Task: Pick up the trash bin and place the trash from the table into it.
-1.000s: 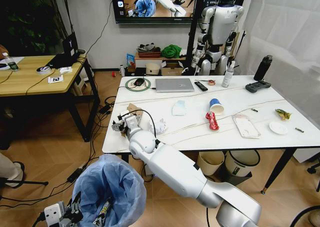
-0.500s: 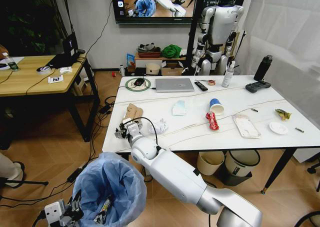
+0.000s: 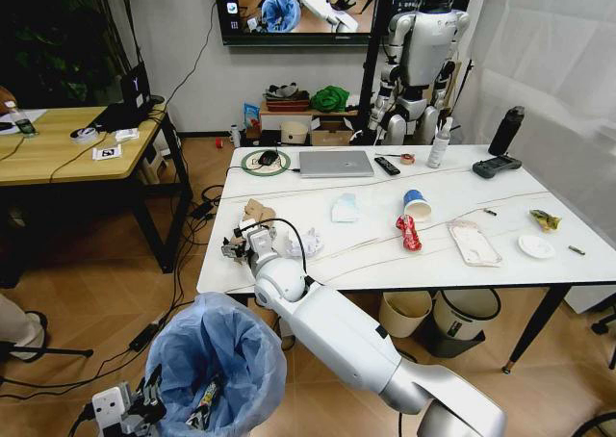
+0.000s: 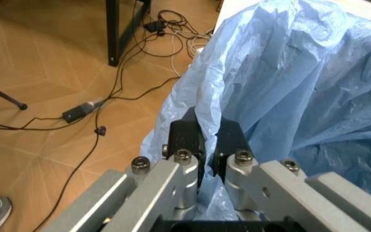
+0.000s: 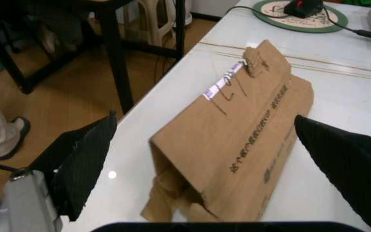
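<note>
The trash bin (image 3: 221, 365), lined with a crinkly light-blue bag, hangs low at the table's near-left corner. My left gripper (image 3: 144, 410) is shut on its bag rim; in the left wrist view the fingers (image 4: 185, 140) pinch the blue plastic (image 4: 289, 87). My right gripper (image 3: 245, 242) is open at the left end of the table (image 3: 385, 264), its fingers (image 5: 82, 159) on either side of the crushed brown cardboard box (image 5: 237, 130). Crumpled white paper (image 3: 306, 243), a red wrapper (image 3: 408, 232), a blue-white cup (image 3: 416, 204), a flat packet (image 3: 474, 242) and a small plate (image 3: 535, 246) lie on the top.
At the table's far edge are a silver laptop (image 3: 336, 163), a remote (image 3: 387, 166), a controller (image 3: 497, 167) and a dark bottle (image 3: 507, 129). Two other bins (image 3: 404, 312) stand under the table. A wooden desk (image 3: 58, 143) is on the left, with cables on the floor between.
My right gripper has edged along the table's left end, closer to the cardboard box. The trash bin, held by my left gripper, has shifted slightly right.
</note>
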